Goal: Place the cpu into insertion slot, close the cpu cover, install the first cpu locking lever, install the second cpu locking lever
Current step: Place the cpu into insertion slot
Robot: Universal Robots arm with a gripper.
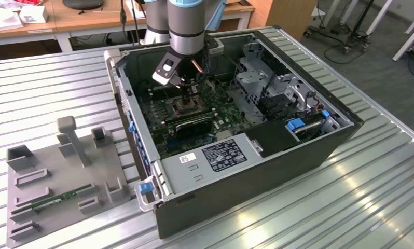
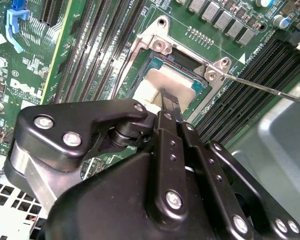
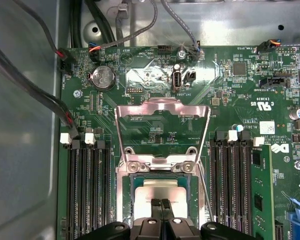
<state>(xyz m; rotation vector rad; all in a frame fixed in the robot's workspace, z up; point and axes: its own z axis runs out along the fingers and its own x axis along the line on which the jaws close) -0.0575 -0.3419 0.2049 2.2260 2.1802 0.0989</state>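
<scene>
Fingers [image 3: 156, 207] pressed together and pinching nothing, the gripper [image 3: 161, 204] points down at the middle of the cpu [image 3: 160, 187]. The cpu lies flat in the insertion slot [image 3: 123, 195] on the green board inside the open computer case [image 1: 214, 176]. The cpu cover [image 3: 160, 104] is swung open, hinged at one edge of the slot. A thin lever [image 2: 260, 87] sticks out free beside the slot.

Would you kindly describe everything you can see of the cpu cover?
The cpu cover is a thin silvery metal frame with a large cut-out centre, through which the green board shows. It is swung open, hinged by two screwed tabs at the slot's edge. The claw is over the cpu, apart from the cover.
</scene>
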